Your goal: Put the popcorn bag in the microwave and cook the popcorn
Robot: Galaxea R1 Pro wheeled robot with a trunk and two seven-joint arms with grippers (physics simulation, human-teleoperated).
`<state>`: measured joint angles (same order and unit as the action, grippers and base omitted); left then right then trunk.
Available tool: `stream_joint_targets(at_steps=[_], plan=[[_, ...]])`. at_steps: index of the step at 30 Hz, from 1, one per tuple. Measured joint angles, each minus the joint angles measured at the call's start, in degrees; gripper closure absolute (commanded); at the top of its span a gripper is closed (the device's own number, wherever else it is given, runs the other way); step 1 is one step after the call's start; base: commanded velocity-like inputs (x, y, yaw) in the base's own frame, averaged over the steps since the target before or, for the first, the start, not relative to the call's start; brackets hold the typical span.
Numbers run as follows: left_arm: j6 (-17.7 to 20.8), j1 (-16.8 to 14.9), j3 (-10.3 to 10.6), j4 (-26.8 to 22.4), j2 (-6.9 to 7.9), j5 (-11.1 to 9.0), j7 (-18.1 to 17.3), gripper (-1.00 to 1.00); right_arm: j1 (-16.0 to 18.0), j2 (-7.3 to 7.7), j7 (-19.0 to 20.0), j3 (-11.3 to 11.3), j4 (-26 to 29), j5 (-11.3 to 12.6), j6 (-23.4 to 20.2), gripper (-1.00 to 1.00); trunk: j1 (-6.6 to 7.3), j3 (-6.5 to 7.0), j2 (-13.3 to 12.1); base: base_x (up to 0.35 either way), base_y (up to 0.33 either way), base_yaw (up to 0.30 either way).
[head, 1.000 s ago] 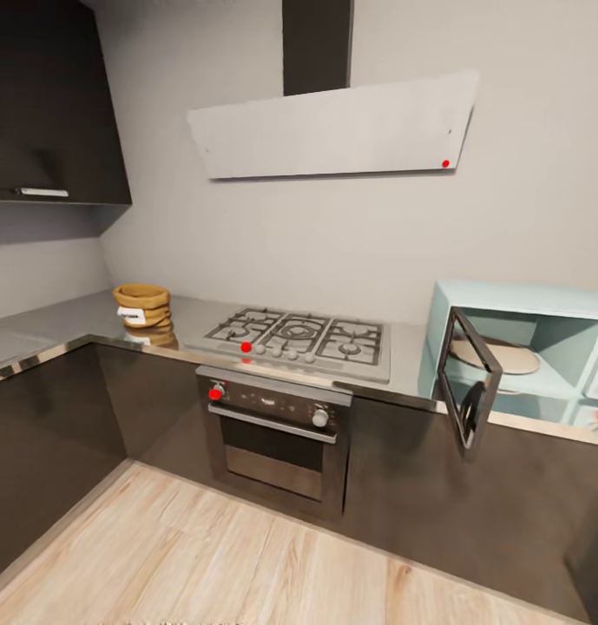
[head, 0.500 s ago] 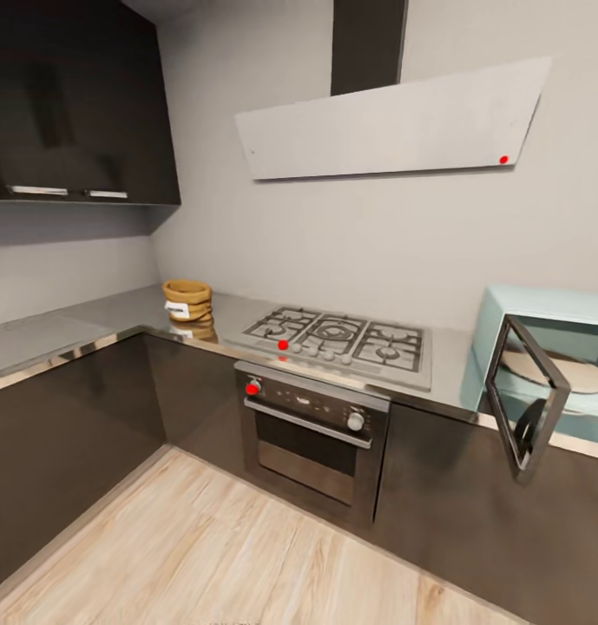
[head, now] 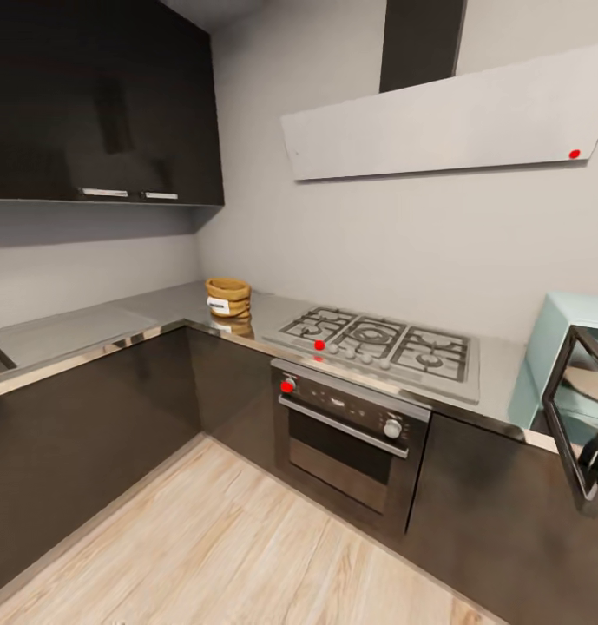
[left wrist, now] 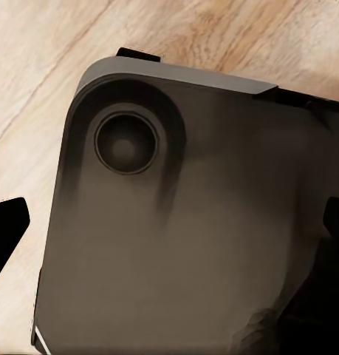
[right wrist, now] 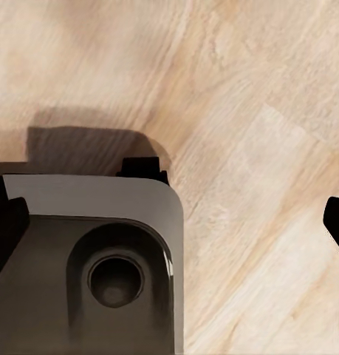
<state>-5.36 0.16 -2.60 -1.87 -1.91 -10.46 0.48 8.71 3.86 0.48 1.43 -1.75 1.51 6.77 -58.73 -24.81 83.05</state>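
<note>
The popcorn bag (head: 228, 297) stands upright on the grey counter (head: 90, 325) near the inner corner of the L, just beside the gas hob (head: 377, 340) and close to the back wall. Below the hob sits the built-in oven (head: 351, 438) with a red knob. At the far right edge of the head view, the pale mint microwave (head: 566, 347) rests on the counter with its dark glass door (head: 581, 417) swung open toward the room. A grey hood (head: 446, 121) hangs above the hob, and dark cabinets (head: 99, 104) fill the upper left.

Both wrist views look down at the wooden floor (right wrist: 243, 111) and the robot's dark base (left wrist: 184, 222). Black finger tips show at the edges of those views, well apart from the bag; whether the jaws are apart or together cannot be told.
</note>
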Motion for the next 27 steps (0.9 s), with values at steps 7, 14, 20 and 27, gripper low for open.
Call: stream_joint_targets(at_steps=[7,14,20,27], plan=[[0.0,0.0,0.0,0.0,0.0,0.0,0.0,-1.0,0.0,-0.08,0.0,0.0,0.0,0.0,0.0,-1.0,0.0,0.0,0.0,0.0,0.0,0.275],[-0.1,0.0,0.0,0.0,0.0,0.0,0.0,-1.0,0.0,-0.1,0.0,0.0,0.0,0.0,0.1,-1.0,0.0,0.0,0.0,0.0,0.0,0.275],[-0.1,0.0,0.0,0.0,0.0,-0.1,0.0,-1.0,0.0,-0.07,-0.1,0.0,0.1,0.1,-0.1,-1.0,0.0,0.02,0.0,0.0,0.0,0.101],[-0.1,0.0,0.0,-0.1,0.0,0.0,0.0,-1.0,0.0,0.09,0.1,0.1,0.1,-0.2,-0.2,-1.0,0.01,0.02,0.0,0.021,0.0,0.001]])
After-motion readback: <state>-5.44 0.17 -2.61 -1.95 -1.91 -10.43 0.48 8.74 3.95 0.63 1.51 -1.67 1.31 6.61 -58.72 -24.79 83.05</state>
